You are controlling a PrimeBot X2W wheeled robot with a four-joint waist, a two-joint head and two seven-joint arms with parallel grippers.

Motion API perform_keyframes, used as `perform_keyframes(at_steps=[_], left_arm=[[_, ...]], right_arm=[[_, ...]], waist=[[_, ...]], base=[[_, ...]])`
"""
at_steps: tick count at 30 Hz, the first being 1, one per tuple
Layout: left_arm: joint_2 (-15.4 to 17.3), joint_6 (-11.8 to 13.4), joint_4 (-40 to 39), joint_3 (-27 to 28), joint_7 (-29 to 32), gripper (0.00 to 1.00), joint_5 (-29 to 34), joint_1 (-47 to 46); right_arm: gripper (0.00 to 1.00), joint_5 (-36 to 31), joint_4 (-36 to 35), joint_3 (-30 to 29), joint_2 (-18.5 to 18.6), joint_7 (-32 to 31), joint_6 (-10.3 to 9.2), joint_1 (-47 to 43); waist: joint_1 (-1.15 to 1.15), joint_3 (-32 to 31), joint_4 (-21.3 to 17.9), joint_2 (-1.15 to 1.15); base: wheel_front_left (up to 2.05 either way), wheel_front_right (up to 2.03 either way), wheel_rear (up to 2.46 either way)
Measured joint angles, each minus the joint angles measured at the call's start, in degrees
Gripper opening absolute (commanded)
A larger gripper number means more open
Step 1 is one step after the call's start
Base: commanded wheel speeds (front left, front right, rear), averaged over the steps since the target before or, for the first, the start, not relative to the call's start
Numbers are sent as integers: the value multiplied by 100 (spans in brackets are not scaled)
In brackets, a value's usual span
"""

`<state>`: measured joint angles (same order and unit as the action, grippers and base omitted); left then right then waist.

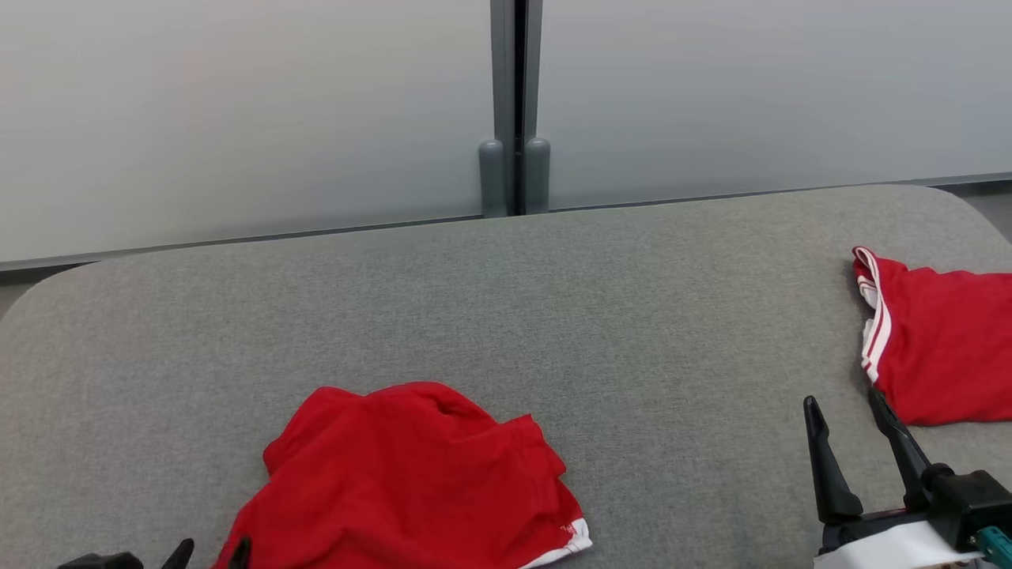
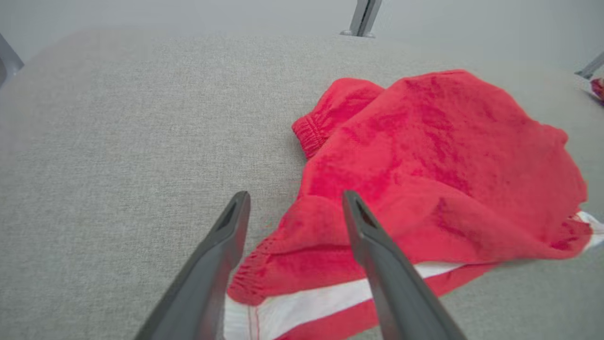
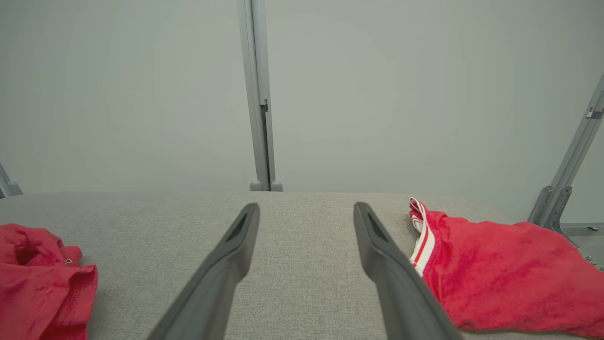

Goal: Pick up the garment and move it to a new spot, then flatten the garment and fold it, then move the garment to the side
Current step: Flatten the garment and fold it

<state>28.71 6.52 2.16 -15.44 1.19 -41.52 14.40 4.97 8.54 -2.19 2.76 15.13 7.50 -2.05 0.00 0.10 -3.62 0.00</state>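
The garment [image 1: 411, 474], red shorts with a white stripe, lies crumpled on the grey padded table [image 1: 506, 300] near its front edge. It also appears in the left wrist view [image 2: 448, 165] and at the left edge of the right wrist view [image 3: 37, 278]. My left gripper [image 1: 212, 552] hovers at the garment's left edge, with its waistband end lying below and between the spread fingers [image 2: 296, 198]; the gripper is open and grips nothing. My right gripper [image 1: 843, 401] is open over bare table at the front right [image 3: 306, 208].
A second red garment with white stripes [image 1: 941, 348] lies flat at the table's right edge, just right of my right gripper [image 3: 500, 274]. Pale wall panels and a grey post [image 1: 514, 111] stand behind the table. The table's middle and back are bare.
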Motion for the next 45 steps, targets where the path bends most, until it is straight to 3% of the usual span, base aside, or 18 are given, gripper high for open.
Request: perform_keyframes(at_steps=[2,4,11,18,28,29,30,33,36,40,45], left_arm=[[24,71,-219,-16,123,100,3,20],[177,350,-765,22,365,100,55,233],[315,554,-1492,-18,623,100,225,67],[154,345,-683,-698,1390,100,541,-1220],[14,-323,920,-1298,1994,100,714,-2428],[-15,-399,1058,-1358,2063,76,706,-2494],[-49,-493,1195,-1402,2100,0,677,-2540],[-229,-678,1485,-1457,2002,0,564,-2614],[-425,-686,1672,-1408,1663,0,546,-2757],[-773,-447,1868,-1191,912,0,615,-3027],[-1083,-267,2380,-1107,390,0,684,-3324]], right_arm=[[100,4,1,7,0,1,0,11],[100,32,-4,38,0,1,0,44],[100,56,-9,22,-2,1,0,38],[100,125,-2,229,-1,1,0,235],[100,231,10,215,2,1,0,260],[100,240,10,230,0,1,0,263],[100,243,11,241,0,1,0,263],[100,255,8,224,1,1,0,269],[100,258,5,193,1,1,0,270],[100,233,4,185,1,1,0,269],[100,160,32,242,1,1,0,303]], waist=[[0,3,-48,0],[0,13,-214,0],[0,101,-517,0],[0,273,-789,0],[0,546,-1178,0],[0,560,-1210,0],[0,575,-1239,0],[0,603,-1300,0],[0,611,-1307,0],[0,621,-1273,0],[0,596,-1278,0]], base=[[0,0,0],[0,0,0],[0,0,0],[0,0,0],[0,0,0],[0,0,0],[0,0,0],[0,0,0],[0,0,0],[0,0,0],[0,0,0]])
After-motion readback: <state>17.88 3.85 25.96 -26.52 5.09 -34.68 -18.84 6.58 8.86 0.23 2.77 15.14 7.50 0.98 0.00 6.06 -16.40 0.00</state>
